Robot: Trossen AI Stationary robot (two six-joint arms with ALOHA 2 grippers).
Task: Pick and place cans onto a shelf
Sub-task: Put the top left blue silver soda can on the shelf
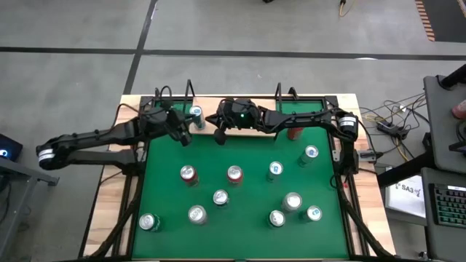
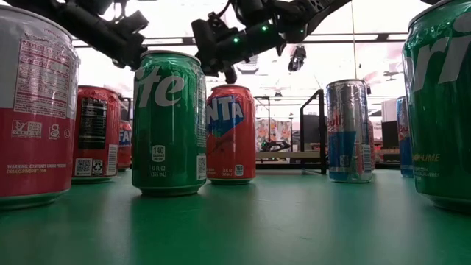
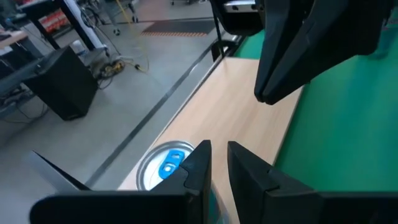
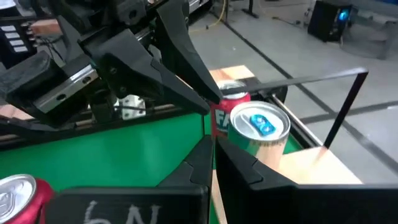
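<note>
— While both arms reach to the back, where are the cans?
— One blue-tab can [image 1: 196, 113] stands on the shelf [image 1: 240, 104] beside the nearly closed, empty left gripper [image 1: 180, 135]. The right gripper [image 1: 219, 136] is closed, empty. Others [image 1: 234, 174] dot the green table [image 1: 247, 156].

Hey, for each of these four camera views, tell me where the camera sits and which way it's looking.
High view: overhead, straight down on the green table; both arms show.
Low view: at tabletop height, level past the cans toward the shelf; arms overhead.
Left wrist view: on the left arm, past the left gripper at a blue-tabbed can.
Right wrist view: on the right arm, past the right gripper.
Both wrist views share that blue-tabbed can.
</note>
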